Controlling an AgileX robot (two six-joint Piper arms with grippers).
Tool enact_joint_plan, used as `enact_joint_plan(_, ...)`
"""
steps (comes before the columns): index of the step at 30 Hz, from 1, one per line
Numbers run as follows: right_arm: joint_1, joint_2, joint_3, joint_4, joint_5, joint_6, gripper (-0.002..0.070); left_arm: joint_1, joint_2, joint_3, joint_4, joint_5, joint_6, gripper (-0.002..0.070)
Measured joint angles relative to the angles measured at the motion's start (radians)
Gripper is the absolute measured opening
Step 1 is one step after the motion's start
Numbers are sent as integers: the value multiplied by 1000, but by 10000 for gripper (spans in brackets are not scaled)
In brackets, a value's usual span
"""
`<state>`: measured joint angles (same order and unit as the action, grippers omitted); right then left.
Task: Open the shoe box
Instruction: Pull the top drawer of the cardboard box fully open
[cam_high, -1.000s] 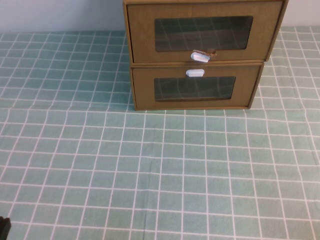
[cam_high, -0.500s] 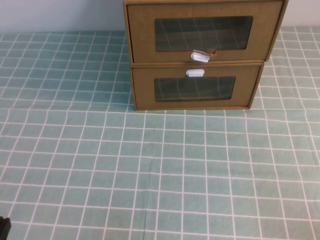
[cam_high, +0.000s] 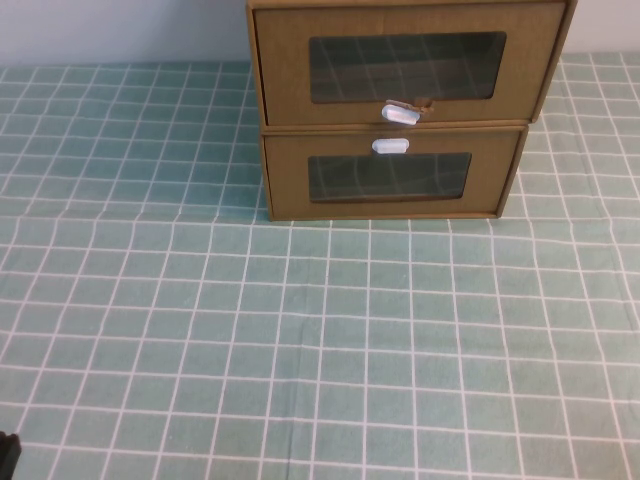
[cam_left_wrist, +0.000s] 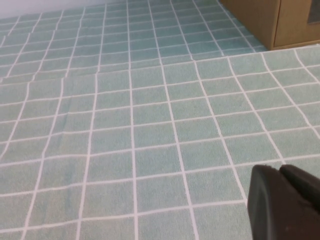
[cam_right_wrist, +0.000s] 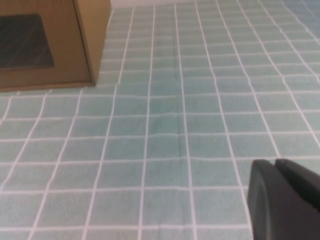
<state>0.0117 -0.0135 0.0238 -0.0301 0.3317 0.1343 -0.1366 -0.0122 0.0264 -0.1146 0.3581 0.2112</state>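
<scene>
The box is sitting at the far side of the tabletop, which is wearing a green cloth with a white grid. The box is showing two brown drawers, one stacked on the other, each with a dark window in its front. The upper drawer is carrying a white handle at its lower edge, and this handle is lying slightly tilted. The lower drawer is carrying its own white handle near its top edge, just beneath the first. Neither drawer is showing as pulled out. The left tool is hovering low over the cloth, well apart from the box and off its front left corner. Its two dark fingers are pressing together with nothing between them. The right tool is hovering over the cloth in front of the box and off its right corner, also well apart from it. Its fingers are closing fully on each other and gripping nothing. In the high view only a dark bit of the left arm is peeking in, far out in front of the box.
</scene>
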Motion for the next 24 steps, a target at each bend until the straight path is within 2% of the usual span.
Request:
enact_joint_plan(5, 0, 0, 0, 0, -172, 0, -14, 0, 0, 0, 0, -112, 0, -5)
enact_joint_plan(15, 0, 0, 0, 0, -700, 0, -13, 0, 0, 0, -4, -662, -45, -5)
enact_joint_plan(24, 0, 0, 0, 0, -836, 0, -14, 0, 0, 0, -15, -771, -52, -5)
